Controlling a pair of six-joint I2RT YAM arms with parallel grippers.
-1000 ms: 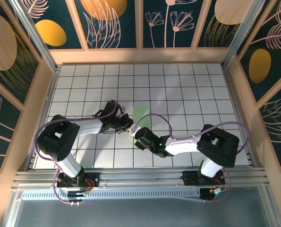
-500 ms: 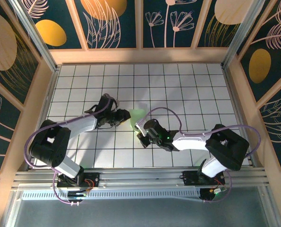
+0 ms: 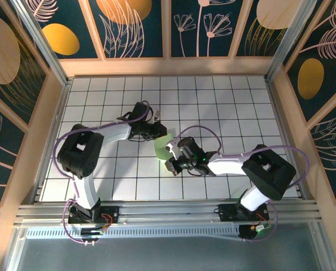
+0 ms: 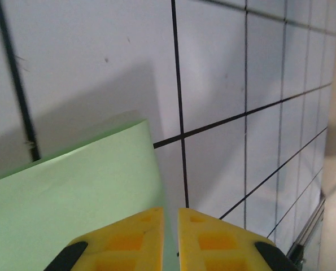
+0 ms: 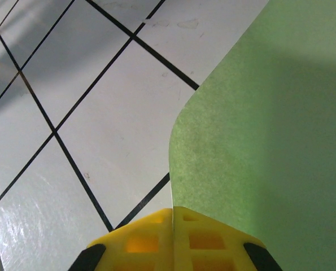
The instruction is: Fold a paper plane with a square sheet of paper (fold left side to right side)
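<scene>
The square sheet of paper (image 3: pixel 162 145) is pale green and lies mid-table on the white tiled floor, one edge curled upward. My left gripper (image 3: pixel 158 134) reaches its far-left side. In the left wrist view the yellow fingers (image 4: pixel 134 237) stand nearly together at the left gripper (image 4: pixel 169 211), and the sheet's (image 4: pixel 72 192) edge runs into the thin slit between them. My right gripper (image 3: pixel 171 152) is at the sheet's near-right side. The right gripper (image 5: pixel 172 209) is shut on the sheet (image 5: pixel 258 113), which rises from the seam and bends over.
Wooden frame walls (image 3: pixel 52 107) close in the white gridded table (image 3: pixel 224 101) on three sides. An aluminium rail (image 3: pixel 168 212) runs along the near edge by the arm bases. Purple cables (image 3: pixel 199 131) loop above both arms.
My left gripper swung right and farther away to the sheet's edge, opening and then closing again. The right arm shifted slightly while staying shut, and the sheet's edge now curls up more.
</scene>
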